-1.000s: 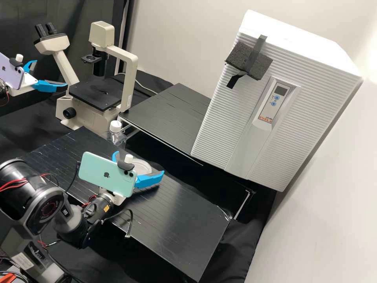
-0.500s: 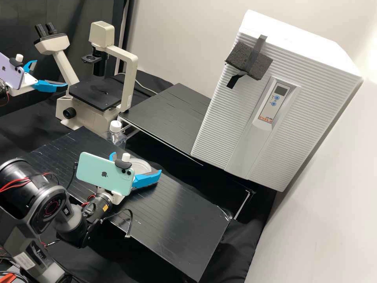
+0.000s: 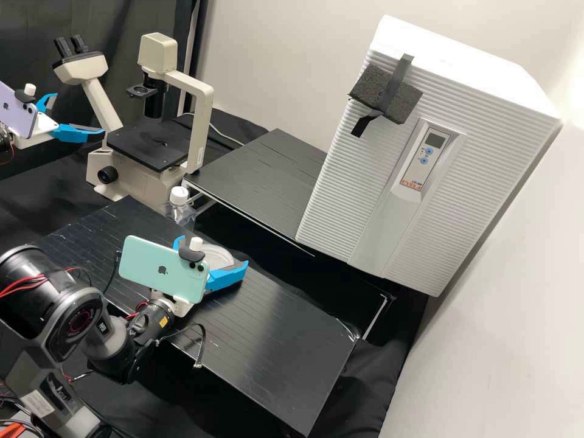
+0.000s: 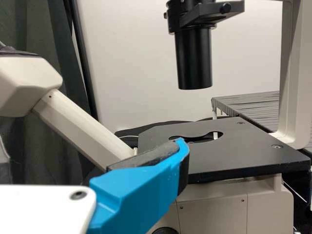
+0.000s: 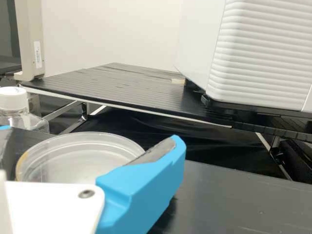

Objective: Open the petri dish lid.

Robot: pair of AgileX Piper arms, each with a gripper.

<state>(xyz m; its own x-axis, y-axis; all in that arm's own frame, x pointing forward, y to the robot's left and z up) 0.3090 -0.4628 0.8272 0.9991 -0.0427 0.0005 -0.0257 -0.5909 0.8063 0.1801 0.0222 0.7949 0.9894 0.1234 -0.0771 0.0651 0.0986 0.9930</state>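
Right gripper (image 3: 213, 250) has narrowed slightly, its parted fingers flanking the dish (image 5: 73, 158) on the bench (image 3: 274, 340); contact unclear. Left gripper (image 3: 79, 113) open, empty. Dish presumably light, stiff, slippery; best pinched gently by its upper rim.

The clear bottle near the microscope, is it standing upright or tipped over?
Upright: the bottle stands with its white cap on top.

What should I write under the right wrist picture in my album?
Right gripper with a round, clear petri dish between its blue fingers.
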